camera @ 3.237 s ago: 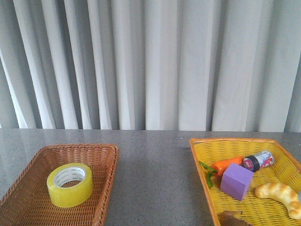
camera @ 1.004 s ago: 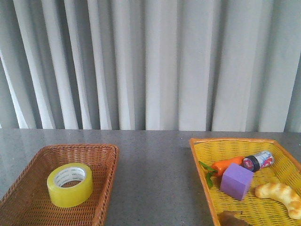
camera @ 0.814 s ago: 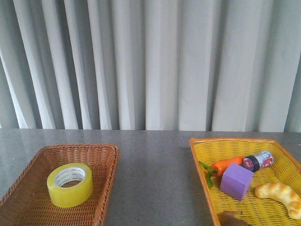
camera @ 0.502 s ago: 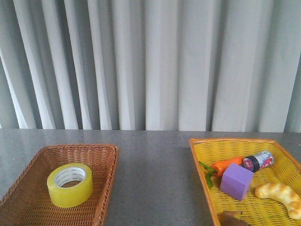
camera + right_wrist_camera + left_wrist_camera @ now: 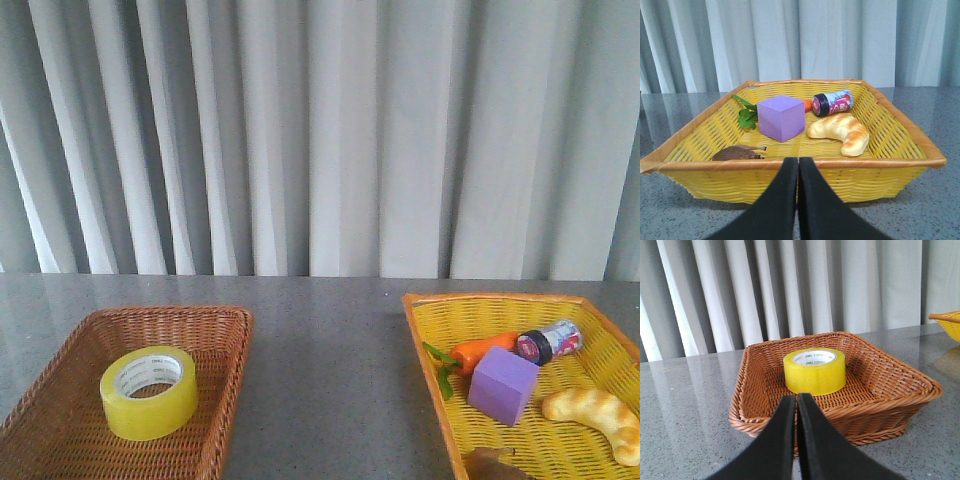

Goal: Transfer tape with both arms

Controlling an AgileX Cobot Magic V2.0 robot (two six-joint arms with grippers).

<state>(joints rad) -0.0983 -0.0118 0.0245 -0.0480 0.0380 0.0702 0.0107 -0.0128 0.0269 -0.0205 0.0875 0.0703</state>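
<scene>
The tape is yellow-green with a white printed core, and its basket is brown woven wicker. The cube is purple, in a yellow basket with an orange rim.

Nothing differs between the earlier front views and this one: no object shifts position, and neither arm comes into the front view.

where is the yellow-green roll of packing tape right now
The yellow-green roll of packing tape lies flat inside the brown wicker basket on the table's left side in the front view, alone there.
</scene>
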